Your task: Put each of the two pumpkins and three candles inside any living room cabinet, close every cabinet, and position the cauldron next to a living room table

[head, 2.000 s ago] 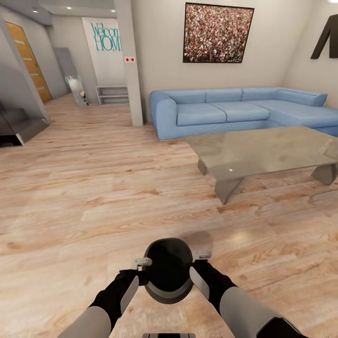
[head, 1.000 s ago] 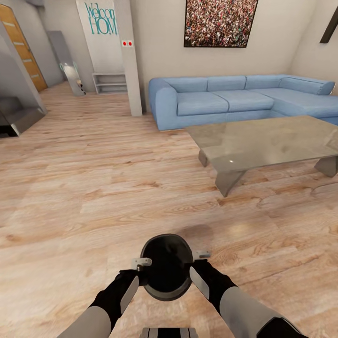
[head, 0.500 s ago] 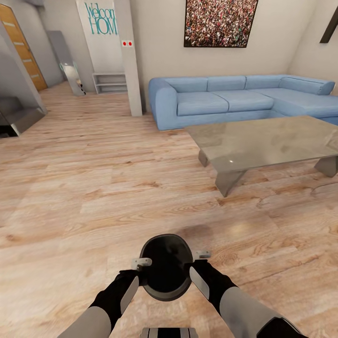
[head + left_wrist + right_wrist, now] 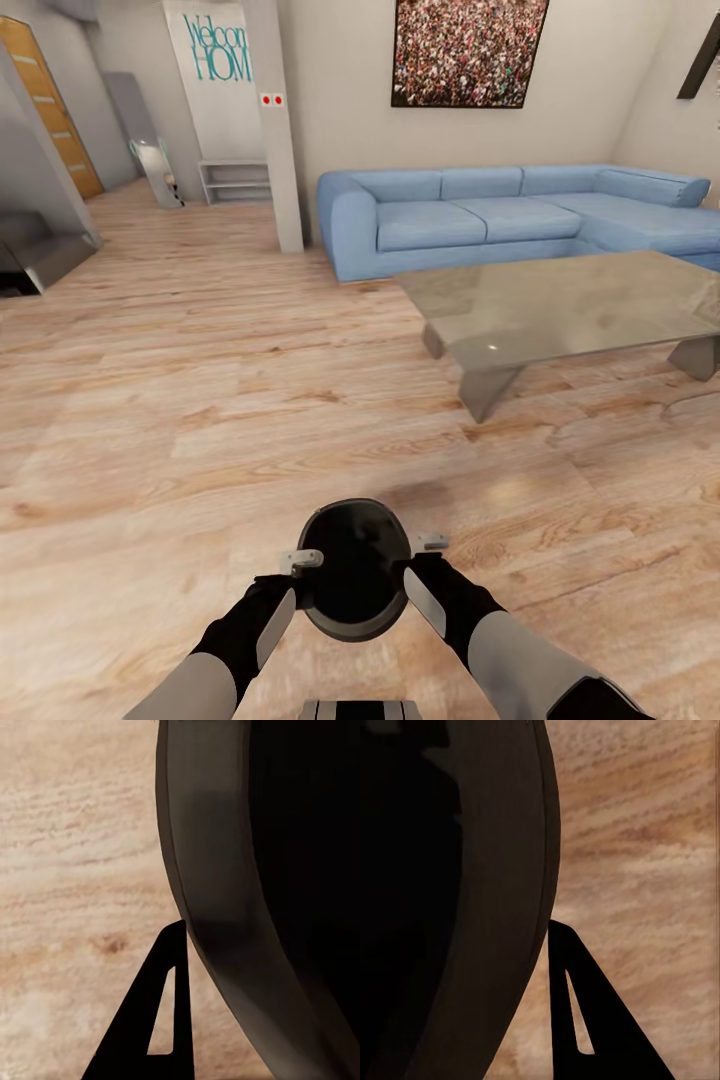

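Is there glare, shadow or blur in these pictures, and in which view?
Head view: the table top is glossy with one small bright glint, and a soft shadow lies on the floor beyond the cauldron. Left wrist view: the cauldron wall is close and soft-edged, its hollow nearly black. Right wrist view: likewise dark, the floor grain slightly blurred.
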Motion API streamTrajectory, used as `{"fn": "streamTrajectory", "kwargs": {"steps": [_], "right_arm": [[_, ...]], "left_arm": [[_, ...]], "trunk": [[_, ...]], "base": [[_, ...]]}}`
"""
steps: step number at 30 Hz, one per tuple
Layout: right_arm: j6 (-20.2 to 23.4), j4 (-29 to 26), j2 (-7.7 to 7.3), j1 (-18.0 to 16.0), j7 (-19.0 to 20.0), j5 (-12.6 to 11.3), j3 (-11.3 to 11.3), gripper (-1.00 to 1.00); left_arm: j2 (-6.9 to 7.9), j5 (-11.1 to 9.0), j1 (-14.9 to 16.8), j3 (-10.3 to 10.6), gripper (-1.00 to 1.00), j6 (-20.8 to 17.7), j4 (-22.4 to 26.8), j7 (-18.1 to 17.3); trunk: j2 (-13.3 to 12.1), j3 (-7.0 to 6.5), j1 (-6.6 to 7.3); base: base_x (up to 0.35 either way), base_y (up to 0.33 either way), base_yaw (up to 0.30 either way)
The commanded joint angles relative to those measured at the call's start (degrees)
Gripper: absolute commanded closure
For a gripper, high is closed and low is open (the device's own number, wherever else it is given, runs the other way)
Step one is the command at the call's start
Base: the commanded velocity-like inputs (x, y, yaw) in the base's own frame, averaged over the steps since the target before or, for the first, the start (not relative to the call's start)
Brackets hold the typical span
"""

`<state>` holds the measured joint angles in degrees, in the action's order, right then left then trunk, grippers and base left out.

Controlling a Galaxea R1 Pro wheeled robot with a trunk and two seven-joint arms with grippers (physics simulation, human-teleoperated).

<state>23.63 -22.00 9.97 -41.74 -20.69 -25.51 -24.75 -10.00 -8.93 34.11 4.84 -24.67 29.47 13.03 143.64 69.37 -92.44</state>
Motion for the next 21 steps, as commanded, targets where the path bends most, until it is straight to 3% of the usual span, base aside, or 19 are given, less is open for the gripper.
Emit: {"fn": "streamTrajectory", "kwargs": {"steps": [1, 8, 21], "right_arm": [[-0.3, -0.1, 0.03, 0.0, 0.3, -1.0, -0.1, 1.00], [-0.3, -0.1, 0.03, 0.0, 0.3, -1.0, -0.1, 1.00], [-0.2, -0.2, 0.03, 0.0, 0.4, -1.1, -0.1, 1.00]], "left_arm": [[0.00, 0.0, 0.0, 0.1, 1.00, 0.0, 0.0, 0.0], [0.00, 0.0, 0.0, 0.0, 1.00, 0.0, 0.0, 0.0], [0.00, 0.0, 0.0, 0.0, 1.00, 0.0, 0.0, 0.0]], "trunk": [[0.0, -0.23, 0.03], [0.0, -0.23, 0.03], [-0.2, -2.67, 0.31]], "base": [[0.000, 0.000, 0.000], [0.000, 0.000, 0.000], [0.000, 0.000, 0.000]]}}
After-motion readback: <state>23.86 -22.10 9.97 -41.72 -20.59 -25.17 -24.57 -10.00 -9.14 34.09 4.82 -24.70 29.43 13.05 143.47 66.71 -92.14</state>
